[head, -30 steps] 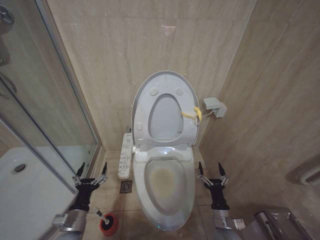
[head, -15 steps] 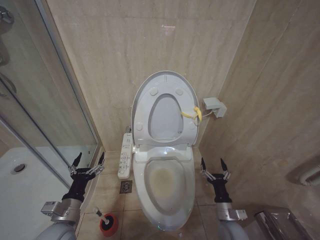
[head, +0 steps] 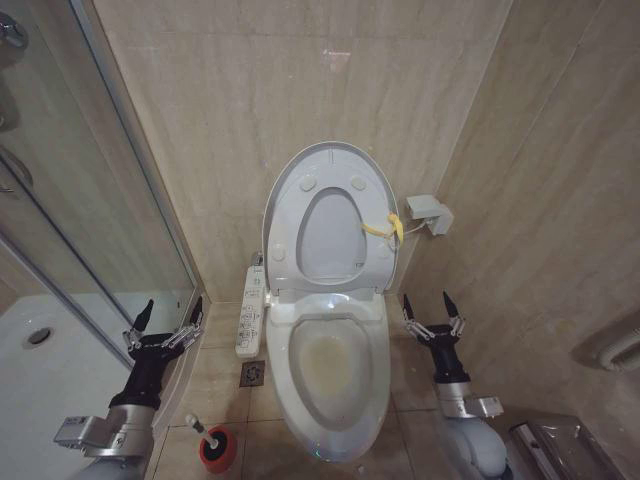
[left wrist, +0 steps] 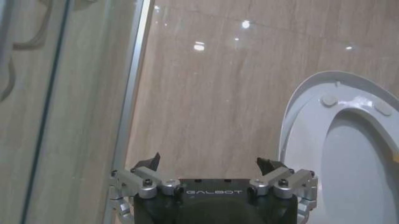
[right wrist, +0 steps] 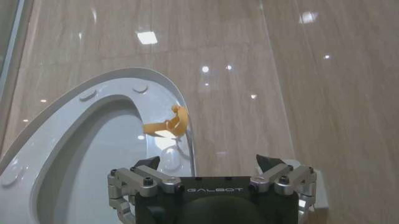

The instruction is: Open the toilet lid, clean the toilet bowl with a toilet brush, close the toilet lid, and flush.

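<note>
The toilet lid (head: 325, 238) stands upright against the back wall, and the white seat ring (head: 288, 240) is raised in front of it. Below lies the toilet bowl (head: 330, 365), open, with a yellowish stain inside. The toilet brush (head: 200, 428) sits in a red holder (head: 218, 450) on the floor left of the bowl, its handle leaning out. My left gripper (head: 172, 305) hangs open above the floor left of the toilet, away from the brush. My right gripper (head: 426, 298) is open to the right of the bowl. Both point at the wall, holding nothing.
A shower's glass partition (head: 90, 200) and white tray close off the left. The button panel (head: 250, 312) runs along the toilet's left side, with a floor drain (head: 252, 373) beside it. A yellow tie (head: 385, 228) hangs off the seat. A white wall box (head: 428, 213) is at right.
Both arms have lifted. The left gripper has moved straight up; the right gripper has risen a little. Toilet and brush are unchanged.
</note>
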Available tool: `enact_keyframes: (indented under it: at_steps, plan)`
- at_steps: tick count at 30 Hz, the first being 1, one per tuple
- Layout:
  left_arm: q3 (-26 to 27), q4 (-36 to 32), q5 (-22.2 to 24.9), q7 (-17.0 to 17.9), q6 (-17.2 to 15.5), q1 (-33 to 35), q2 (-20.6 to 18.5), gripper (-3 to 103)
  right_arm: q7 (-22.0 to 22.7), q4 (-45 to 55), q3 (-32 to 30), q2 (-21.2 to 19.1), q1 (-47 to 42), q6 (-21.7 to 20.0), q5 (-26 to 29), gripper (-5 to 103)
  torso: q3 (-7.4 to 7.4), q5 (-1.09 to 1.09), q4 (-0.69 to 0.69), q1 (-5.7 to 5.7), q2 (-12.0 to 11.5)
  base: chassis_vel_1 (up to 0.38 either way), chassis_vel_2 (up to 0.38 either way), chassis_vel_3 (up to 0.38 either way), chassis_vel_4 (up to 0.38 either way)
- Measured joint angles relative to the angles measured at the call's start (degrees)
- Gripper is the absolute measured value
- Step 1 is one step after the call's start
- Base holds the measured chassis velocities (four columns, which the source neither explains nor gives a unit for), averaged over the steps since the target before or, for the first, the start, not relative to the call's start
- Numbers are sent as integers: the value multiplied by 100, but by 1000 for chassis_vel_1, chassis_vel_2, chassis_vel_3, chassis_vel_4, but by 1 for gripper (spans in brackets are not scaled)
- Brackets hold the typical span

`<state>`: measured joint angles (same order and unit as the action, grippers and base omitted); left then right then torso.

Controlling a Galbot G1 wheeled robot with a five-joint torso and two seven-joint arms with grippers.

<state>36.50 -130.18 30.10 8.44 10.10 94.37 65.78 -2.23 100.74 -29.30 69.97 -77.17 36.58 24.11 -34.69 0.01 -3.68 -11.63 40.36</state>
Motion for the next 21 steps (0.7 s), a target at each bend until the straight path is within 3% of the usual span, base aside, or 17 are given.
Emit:
enact_keyframes:
  at_steps: [8, 21]
  plan:
    - [339, -233, -69, -43, 146, 291, 130, 100, 176, -292, 155, -612, 765, -226, 493, 100, 0, 0, 0, 0, 0, 0, 0, 0, 0]
    - [605, -393, -140, -134, 249, 462, 424, 100, 438, -1131, 689, -1025, 2205, -617, 789, 100, 0, 0, 0, 0, 0, 0, 0, 0, 0]
